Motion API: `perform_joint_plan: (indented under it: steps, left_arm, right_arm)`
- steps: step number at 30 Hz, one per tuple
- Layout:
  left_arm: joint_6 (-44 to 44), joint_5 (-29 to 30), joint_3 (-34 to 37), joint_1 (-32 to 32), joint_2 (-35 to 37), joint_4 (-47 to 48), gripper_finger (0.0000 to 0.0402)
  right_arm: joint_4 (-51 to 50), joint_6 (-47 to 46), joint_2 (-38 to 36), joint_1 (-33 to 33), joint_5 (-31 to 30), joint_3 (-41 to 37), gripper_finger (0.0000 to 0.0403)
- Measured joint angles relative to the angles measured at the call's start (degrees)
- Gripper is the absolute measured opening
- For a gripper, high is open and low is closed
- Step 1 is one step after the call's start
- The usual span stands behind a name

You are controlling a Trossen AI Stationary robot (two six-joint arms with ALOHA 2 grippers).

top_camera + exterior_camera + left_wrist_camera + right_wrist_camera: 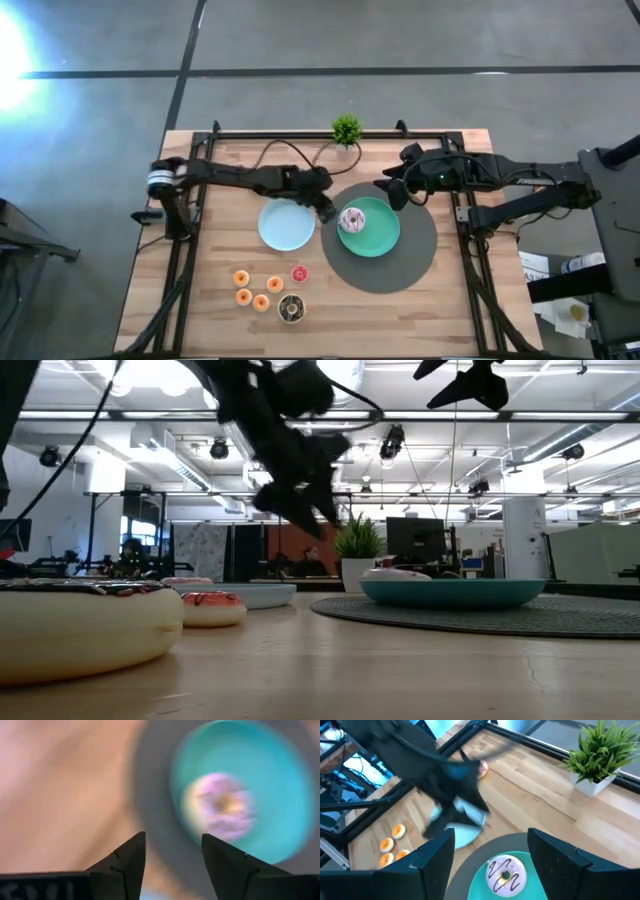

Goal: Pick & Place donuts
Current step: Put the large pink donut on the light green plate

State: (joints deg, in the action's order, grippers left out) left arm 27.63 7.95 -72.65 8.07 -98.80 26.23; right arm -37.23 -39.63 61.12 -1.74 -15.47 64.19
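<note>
Left arm reaches from its base at the table's left edge, stretched rightward across the back half of the wooden table [210, 270], forearm roughly level, wrist angled down. The left gripper [327, 211] hangs above the gap between the light-blue plate [285, 226] and the green plate [369, 228], at the back-left rim of the grey round mat [410, 262]. Jaws apart, nothing between them; the left wrist view shows both dark fingers [126, 862] spread with the blurred green plate beyond. In the low view the gripper [300, 510] is clearly off the table surface, pointing down.

Donuts: the pink-iced donut [352, 220] lies flat on the green plate, toward its left side; the right wrist view shows it [506, 875] with dark squiggle icing. At the front left of the table, four orange mini donuts [254, 289] cluster together, a red mini donut [299, 273] sits just to their right, and a chocolate-iced donut [291, 308] lies at the front of the group. All are well apart from both grippers.

Right arm extends leftward from the table's right side along the back edge, elbow bent. The right gripper [392, 192] hovers over the back rim of the green plate, jaws apart and empty. A small potted plant [346, 129] stands at the back edge, between the arms.
</note>
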Motion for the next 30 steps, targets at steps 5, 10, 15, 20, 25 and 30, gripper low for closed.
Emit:
perform_joint_plan:
  steps: [5, 10, 15, 20, 25, 30]
  left_arm:
    - [-3.99, 16.87, 3.07, -0.89, 8.87, 12.91, 0.0168]
    - [2.32, 10.42, 9.80, 5.89, 15.13, 19.84, 0.0168]
    - [9.03, 0.94, 17.83, 16.72, 18.59, 19.51, 0.0168]
    - [10.24, 1.06, 22.19, 25.57, 20.76, 14.03, 0.0168]
    - [7.61, -0.93, 23.56, 31.80, 19.94, 10.95, 0.0168]
    - [3.47, -2.90, 24.20, 33.08, 17.72, 11.44, 0.0168]
  right_arm:
    - [0.07, 0.43, 0.00, -0.01, -0.15, -1.14, 0.0240]
    - [0.03, 0.34, 0.02, -0.02, -0.14, -2.49, 0.0238]
    - [0.55, -0.16, 0.02, -0.02, -0.15, -2.74, 0.0240]
    - [1.91, -0.50, 0.02, -0.02, -0.13, -2.76, 0.0236]
    - [2.00, -1.72, 0.02, 0.00, 0.26, -2.76, 0.0235]
    - [1.98, -2.02, 0.02, 0.00, 0.49, -2.76, 0.0235]
